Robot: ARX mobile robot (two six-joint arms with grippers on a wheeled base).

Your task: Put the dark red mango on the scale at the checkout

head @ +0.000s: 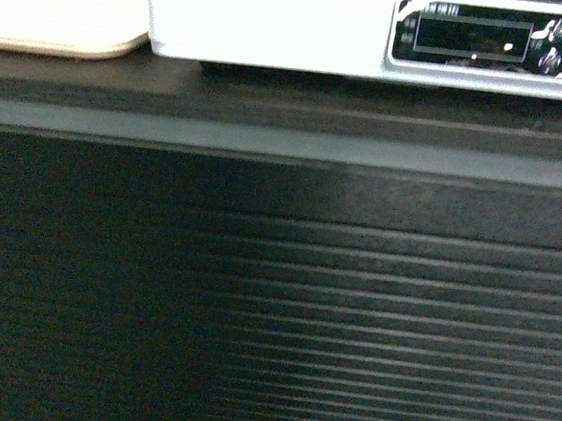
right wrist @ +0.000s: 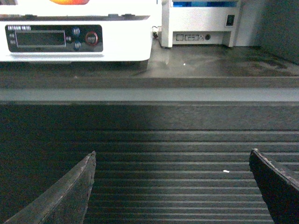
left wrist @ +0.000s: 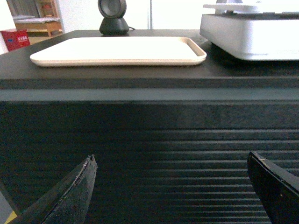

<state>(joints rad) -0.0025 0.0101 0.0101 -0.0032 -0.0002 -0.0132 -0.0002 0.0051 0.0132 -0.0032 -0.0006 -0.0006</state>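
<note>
Both grippers hang low against the ribbed front of the checkout point(head: 272, 300), left gripper point(left wrist: 172, 186) and right gripper point(right wrist: 172, 184) each with fingers spread wide and nothing between them, so I'd guess the arms are parked since the job looks done. Up on the counter, the dark red mango point(right wrist: 70, 1) is just an orange sliver at the top edge of the right wrist view, apparently sitting on the scale point(right wrist: 79, 39), well above and left of that gripper. A beige tray point(left wrist: 117, 50) lies beside the scale.

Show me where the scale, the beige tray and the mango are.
scale point(head: 271, 18), head view, white front face.
beige tray point(left wrist: 117, 49), left wrist view, flat middle.
mango point(right wrist: 70, 1), right wrist view, bottom sliver at the top edge.
</note>
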